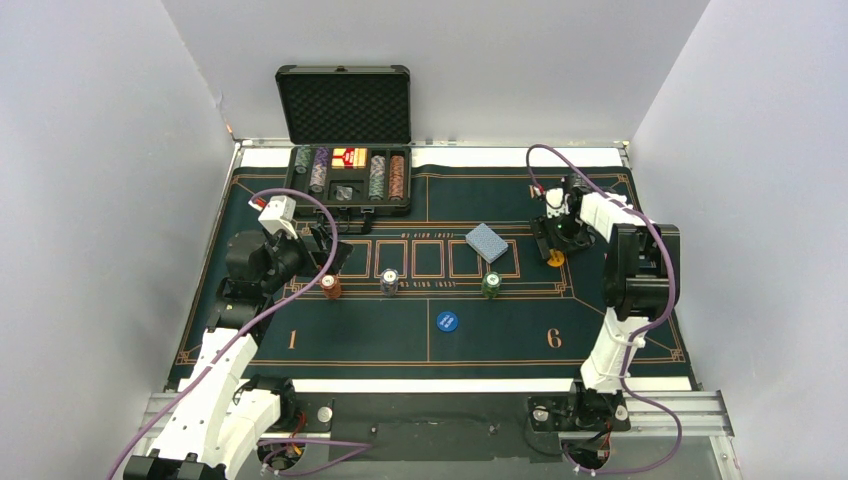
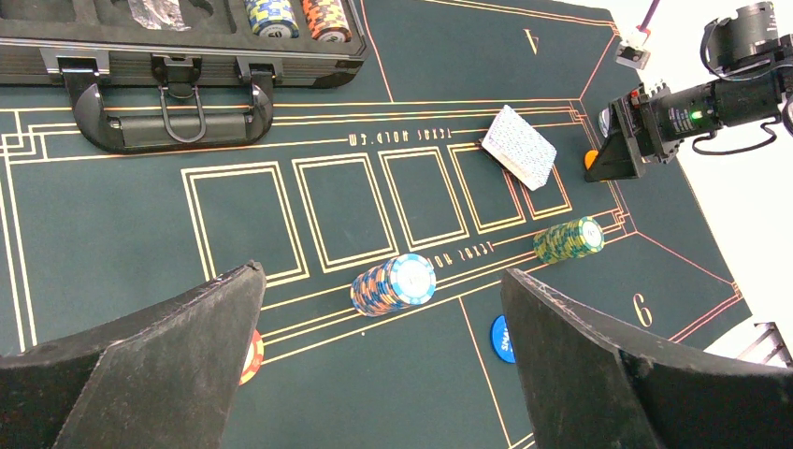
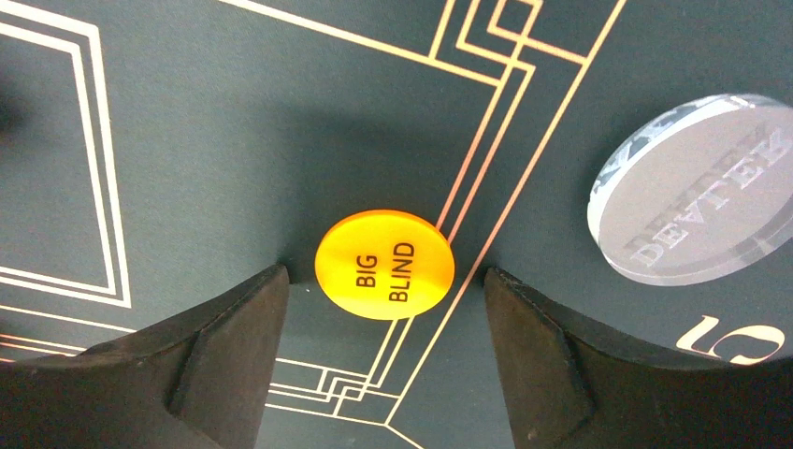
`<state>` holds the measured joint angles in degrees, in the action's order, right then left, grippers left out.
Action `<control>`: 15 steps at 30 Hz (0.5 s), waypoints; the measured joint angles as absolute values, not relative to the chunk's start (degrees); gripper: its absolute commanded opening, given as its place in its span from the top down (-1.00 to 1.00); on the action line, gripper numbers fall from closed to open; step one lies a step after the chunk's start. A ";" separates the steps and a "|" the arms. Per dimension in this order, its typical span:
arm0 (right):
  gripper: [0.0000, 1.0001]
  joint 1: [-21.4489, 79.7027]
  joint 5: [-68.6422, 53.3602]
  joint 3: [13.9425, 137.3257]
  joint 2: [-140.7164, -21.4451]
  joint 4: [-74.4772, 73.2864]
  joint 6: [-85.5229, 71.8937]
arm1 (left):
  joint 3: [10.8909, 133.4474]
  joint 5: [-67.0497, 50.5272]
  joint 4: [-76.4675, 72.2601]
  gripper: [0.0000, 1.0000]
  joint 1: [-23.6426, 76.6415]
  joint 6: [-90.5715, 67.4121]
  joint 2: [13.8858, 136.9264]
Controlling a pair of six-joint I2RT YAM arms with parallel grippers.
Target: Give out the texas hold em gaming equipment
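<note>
An orange "BIG BLIND" disc [image 3: 384, 264] lies flat on the green mat [image 3: 234, 140]. My right gripper [image 3: 384, 274] stands open just over it, a finger on each side with a gap to each. A clear dealer disc [image 3: 697, 192] lies to its right. In the top view the right gripper [image 1: 550, 245] is over the orange disc [image 1: 556, 258]. Three chip stacks stand in a row: red-brown [image 1: 330, 286], blue-orange [image 1: 389, 282], green [image 1: 490, 285]. A blue disc [image 1: 447, 321] and a blue-backed card deck [image 1: 487, 243] lie on the mat. My left gripper [image 2: 382, 273] hangs open and holds nothing, above the blue-orange stack [image 2: 393, 283].
The open black case [image 1: 345, 180] stands at the back left with more chip stacks and red card boxes inside; its handle [image 2: 178, 117] faces the mat. White walls close in on three sides. The right arm [image 2: 692, 112] shows in the left wrist view.
</note>
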<state>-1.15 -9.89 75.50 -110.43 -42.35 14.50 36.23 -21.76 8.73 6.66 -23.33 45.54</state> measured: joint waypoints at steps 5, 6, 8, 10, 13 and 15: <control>-0.16 -1.89 -9.85 74.98 -110.15 -42.54 14.87 | 36.23 -21.76 8.73 -0.98 6.66 -23.33 45.54; -0.15 -1.98 -9.85 74.98 -110.15 -42.54 15.00 | 36.23 -21.76 8.73 -0.98 6.66 -23.33 45.54; -0.09 -2.20 -9.87 74.98 -110.15 -42.59 15.16 | 36.23 -21.76 8.73 -0.98 6.66 -23.33 45.52; -0.06 -2.22 -9.87 74.98 -110.15 -42.61 15.29 | 36.23 -21.76 8.73 -0.98 6.66 -23.33 45.47; -0.22 -2.22 -9.87 74.98 -110.15 -42.65 15.46 | 36.23 -21.76 8.73 -0.98 6.66 -23.33 45.41; -0.35 -2.22 -9.93 74.98 -110.15 -42.76 15.51 | 36.23 -21.76 8.73 -0.97 6.66 -23.33 45.41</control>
